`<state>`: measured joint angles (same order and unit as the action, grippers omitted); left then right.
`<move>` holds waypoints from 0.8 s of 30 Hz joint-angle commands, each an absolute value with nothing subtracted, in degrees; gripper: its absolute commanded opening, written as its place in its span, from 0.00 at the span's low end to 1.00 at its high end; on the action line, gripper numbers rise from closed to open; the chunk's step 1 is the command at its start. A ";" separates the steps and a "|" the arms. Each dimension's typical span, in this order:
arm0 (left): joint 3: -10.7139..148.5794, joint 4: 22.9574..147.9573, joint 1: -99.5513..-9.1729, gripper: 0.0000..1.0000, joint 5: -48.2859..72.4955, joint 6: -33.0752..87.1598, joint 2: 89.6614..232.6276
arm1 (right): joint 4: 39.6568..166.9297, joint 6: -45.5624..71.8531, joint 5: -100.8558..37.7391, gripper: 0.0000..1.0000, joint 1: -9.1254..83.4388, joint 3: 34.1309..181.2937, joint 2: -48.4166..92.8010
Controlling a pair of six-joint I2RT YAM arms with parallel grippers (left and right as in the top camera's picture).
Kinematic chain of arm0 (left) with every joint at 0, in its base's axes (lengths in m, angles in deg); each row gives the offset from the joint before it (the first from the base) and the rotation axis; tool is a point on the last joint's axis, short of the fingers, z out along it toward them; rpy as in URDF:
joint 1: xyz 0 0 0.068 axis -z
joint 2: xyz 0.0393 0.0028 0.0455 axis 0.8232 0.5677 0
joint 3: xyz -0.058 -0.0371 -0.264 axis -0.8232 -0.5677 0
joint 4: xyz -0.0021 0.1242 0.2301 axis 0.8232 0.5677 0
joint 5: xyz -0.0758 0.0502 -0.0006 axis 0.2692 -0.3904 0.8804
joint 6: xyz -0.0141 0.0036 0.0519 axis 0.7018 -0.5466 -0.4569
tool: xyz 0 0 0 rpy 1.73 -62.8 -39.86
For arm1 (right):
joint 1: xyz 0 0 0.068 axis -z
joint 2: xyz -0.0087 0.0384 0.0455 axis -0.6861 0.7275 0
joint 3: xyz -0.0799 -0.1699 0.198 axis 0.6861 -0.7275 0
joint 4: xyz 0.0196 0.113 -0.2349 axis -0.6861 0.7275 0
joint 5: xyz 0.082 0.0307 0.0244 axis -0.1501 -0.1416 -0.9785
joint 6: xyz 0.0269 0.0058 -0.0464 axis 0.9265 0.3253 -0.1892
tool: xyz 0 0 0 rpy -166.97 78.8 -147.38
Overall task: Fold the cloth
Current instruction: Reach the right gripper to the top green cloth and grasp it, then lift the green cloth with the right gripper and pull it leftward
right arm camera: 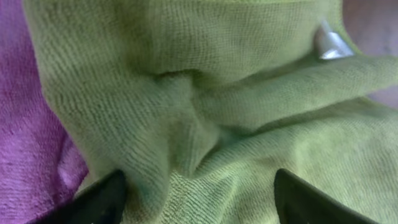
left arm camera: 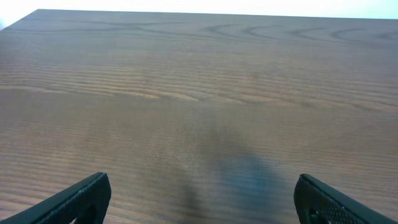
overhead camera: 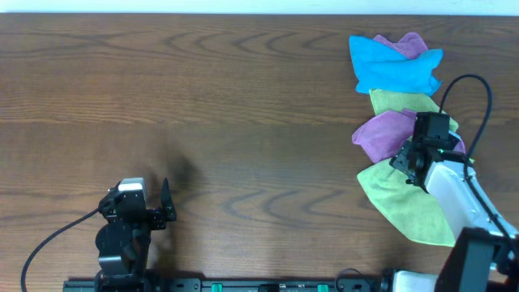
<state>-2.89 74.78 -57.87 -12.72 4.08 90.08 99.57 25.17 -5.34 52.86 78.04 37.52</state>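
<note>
— Two things worry me. My right tool [right arm camera: 199, 202] is pressed down into the lime cloth [right arm camera: 205, 93] with its fingers [right arm camera: 99, 199] apart. A ridge of fabric stands between them, and the purple cloth [right arm camera: 31, 124] touches that ridge on one side.

— So you could catch both?

— I think so. If I close here, purple could come into the pinch or be dragged along. The ridge also looks like several layers, so I may lift a bunch rather than one edge, and the fold would start crooked.

— Where is the cloth on the bench [overhead camera: 203, 97]?

— Near the right front edge, crumpled, at the near end of a heap. Purple is against its far edge, then a duller green cloth [overhead camera: 401, 101], then a blue cloth [overhead camera: 393, 65]. My arm hides part of it.

— What does each camera add?

— Only the overhead camera shows the whole heap and the wide bare wood to the left, where I judge the folding should happen. It cannot show how my fingers stand. The right wrist camera shows that, along with the weave and a small white label [right arm camera: 329, 43], but nothing of the other cloths beyond purple.

— And the other arm?

— My left tool [left arm camera: 199, 208] is apart, holding nothing, over bare wood well away from the heap. Its camera shows no cloth at all.
</note>
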 commanded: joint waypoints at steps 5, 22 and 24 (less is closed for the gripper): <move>-4.00 75.02 -57.63 0.95 -12.92 4.28 89.75 | 98.78 25.76 -8.09 0.01 53.21 78.87 38.27; -4.00 75.02 -57.63 0.95 -12.92 4.28 89.75 | 108.16 18.43 -24.88 0.01 40.84 95.26 15.65; -4.00 75.00 -57.63 0.95 -12.92 4.28 89.75 | 108.20 18.48 -29.01 0.01 37.34 98.24 13.70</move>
